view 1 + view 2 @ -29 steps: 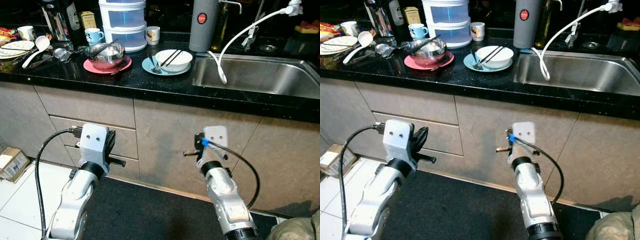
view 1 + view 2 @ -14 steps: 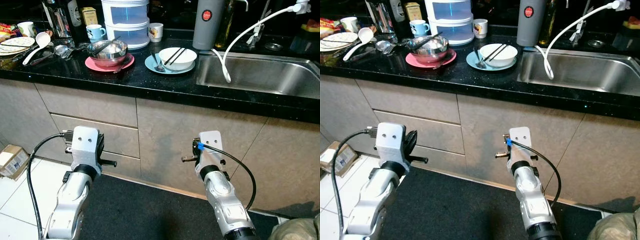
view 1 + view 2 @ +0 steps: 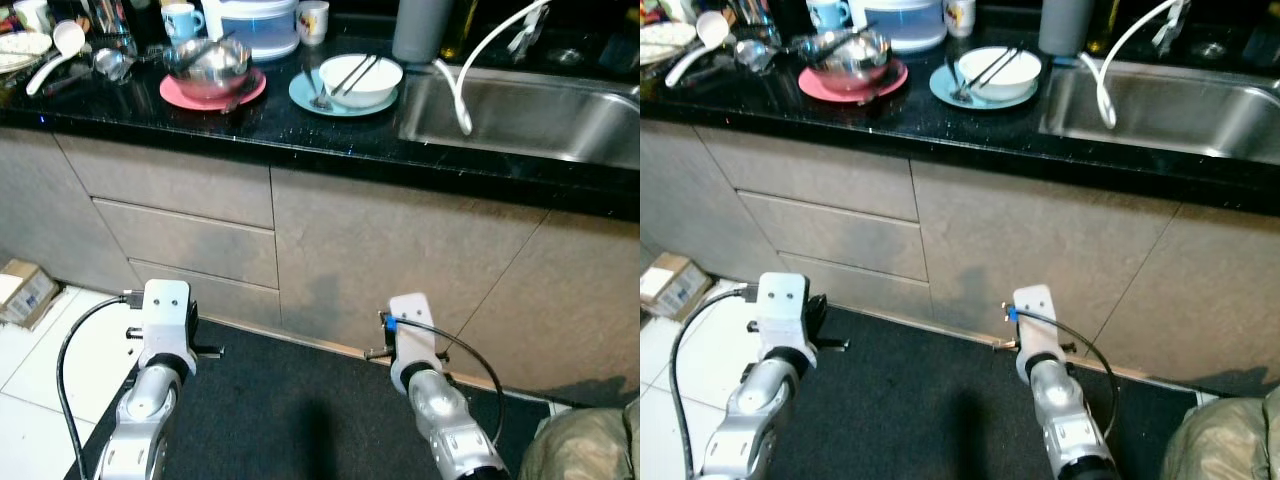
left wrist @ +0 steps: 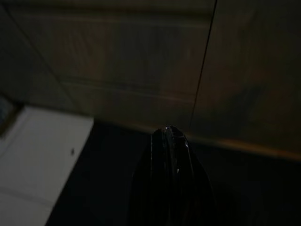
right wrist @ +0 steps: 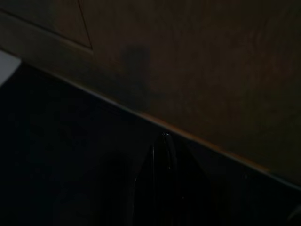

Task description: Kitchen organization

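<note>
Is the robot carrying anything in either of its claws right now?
No, nothing is held. The left gripper and the right gripper both hang low before the grey cabinet fronts, fingers pressed shut with nothing between them.

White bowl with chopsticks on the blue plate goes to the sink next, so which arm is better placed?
Right, probably: the right gripper hangs below the white bowl with chopsticks and nearer the steel sink; the left gripper hangs farther left.
</note>
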`<state>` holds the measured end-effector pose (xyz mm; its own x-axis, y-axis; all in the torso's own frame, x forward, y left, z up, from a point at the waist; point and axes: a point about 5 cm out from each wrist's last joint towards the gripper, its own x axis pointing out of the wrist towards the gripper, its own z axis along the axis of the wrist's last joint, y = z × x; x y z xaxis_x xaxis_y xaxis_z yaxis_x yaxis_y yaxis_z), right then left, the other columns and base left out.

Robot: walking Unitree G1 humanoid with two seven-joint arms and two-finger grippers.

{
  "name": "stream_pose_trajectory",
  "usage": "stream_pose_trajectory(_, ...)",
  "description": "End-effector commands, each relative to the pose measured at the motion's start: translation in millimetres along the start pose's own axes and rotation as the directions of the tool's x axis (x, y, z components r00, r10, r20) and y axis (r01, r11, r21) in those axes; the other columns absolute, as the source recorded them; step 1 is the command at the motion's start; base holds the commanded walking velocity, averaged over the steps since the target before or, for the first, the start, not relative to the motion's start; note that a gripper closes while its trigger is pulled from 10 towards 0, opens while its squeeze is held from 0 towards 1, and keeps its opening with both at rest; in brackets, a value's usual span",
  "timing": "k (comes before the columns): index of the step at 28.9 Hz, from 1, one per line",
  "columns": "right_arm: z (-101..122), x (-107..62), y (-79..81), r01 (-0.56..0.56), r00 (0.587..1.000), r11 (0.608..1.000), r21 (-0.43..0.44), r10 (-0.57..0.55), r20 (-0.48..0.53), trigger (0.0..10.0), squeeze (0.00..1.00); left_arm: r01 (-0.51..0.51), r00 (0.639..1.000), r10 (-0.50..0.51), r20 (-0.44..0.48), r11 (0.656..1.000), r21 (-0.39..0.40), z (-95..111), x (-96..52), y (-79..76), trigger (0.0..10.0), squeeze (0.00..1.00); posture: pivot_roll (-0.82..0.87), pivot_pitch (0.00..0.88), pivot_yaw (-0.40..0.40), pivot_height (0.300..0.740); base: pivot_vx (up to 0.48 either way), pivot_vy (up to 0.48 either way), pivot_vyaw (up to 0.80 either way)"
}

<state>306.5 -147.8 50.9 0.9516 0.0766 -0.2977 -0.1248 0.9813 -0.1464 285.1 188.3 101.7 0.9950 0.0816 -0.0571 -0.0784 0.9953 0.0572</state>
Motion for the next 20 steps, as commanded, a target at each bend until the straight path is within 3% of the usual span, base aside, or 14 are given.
stream_pose_trajectory(1, -13, -4.4, 0.1, -0.002, 0.999, 1.0, -0.015, 0.001, -0.035, 10.0, 0.0, -0.009, 0.997, 0.011, -0.074, 1.0, 0.016, -21, -7.1, 1.1, 10.0, 0.0, -0.01, 0.355, -0.007, 0.74, 0.0, 0.0, 0.0)
stream_pose_trajectory(8, -30, -16.2, 1.3, 0.0, 0.997, 1.0, -0.023, -0.002, -0.076, 10.0, 0.0, -0.011, 0.991, 0.013, -0.131, 1.0, 0.017, -41, -21.6, -2.2, 10.0, 0.0, -0.03, 0.421, -0.011, 0.74, 0.0, 0.0, 0.0)
stream_pose_trajectory(11, -42, -25.0, 5.5, -0.028, 0.995, 0.999, -0.043, 0.023, -0.099, 10.0, 0.0, 0.009, 0.986, -0.004, -0.164, 1.0, 0.027, -51, -31.5, -10.9, 10.0, 0.0, -0.03, 0.46, -0.026, 0.74, 0.0, 0.0, 0.0)
stream_pose_trajectory(17, -46, -28.1, 7.3, -0.029, 0.994, 0.999, -0.04, 0.024, -0.106, 10.0, 0.0, 0.012, 0.985, -0.008, -0.171, 1.0, 0.023, -55, -37.7, -13.1, 10.0, 0.0, -0.03, 0.456, -0.021, 0.74, 0.0, 0.0, 0.0)
stream_pose_trajectory(20, -41, -22.5, 8.6, -0.02, 0.996, 0.999, -0.031, 0.017, -0.09, 10.0, 0.0, 0.01, 0.987, -0.005, -0.16, 1.0, 0.029, -52, -32.9, -11.3, 10.0, 0.0, -0.02, 0.389, -0.006, 0.74, 0.0, 0.0, 0.0)
